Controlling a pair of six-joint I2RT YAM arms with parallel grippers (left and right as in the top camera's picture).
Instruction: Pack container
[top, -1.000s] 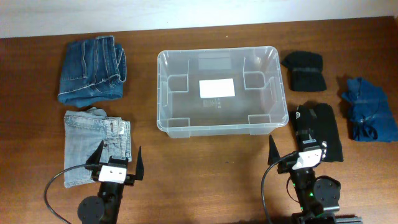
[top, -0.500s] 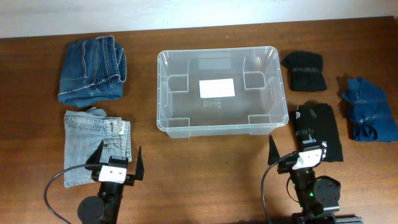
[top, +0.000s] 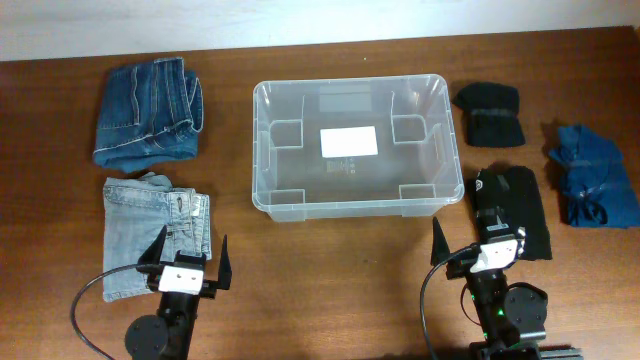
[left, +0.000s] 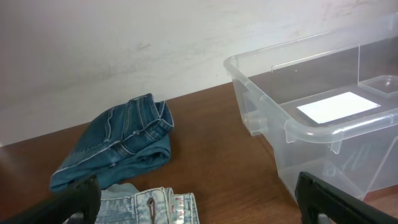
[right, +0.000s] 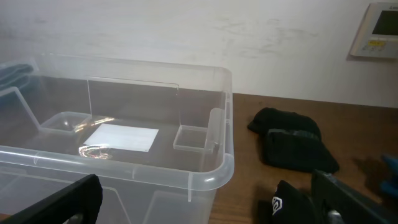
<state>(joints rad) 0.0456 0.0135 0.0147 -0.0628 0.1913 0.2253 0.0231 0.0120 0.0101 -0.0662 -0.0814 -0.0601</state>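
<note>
The container (top: 350, 207), a clear empty bin with a white label on its bottom, stands mid-table. My left gripper (top: 192, 245) is open at the front left, over the near right part of folded light-blue jeans (top: 140, 235). My right gripper (top: 478, 238) is open at the front right, over the near end of a black garment with a white logo (top: 520, 205). In the left wrist view the left gripper (left: 199, 205) spreads wide, with the light jeans (left: 149, 208) below and the container (left: 292, 124) to the right. The right wrist view has the right gripper (right: 205, 202) facing the container's near right corner (right: 221, 168).
Dark-blue jeans (top: 148, 112) lie folded at the back left. A small black garment (top: 490, 112) lies right of the bin, and a crumpled blue garment (top: 590, 175) lies at the far right. A white wall runs behind the table.
</note>
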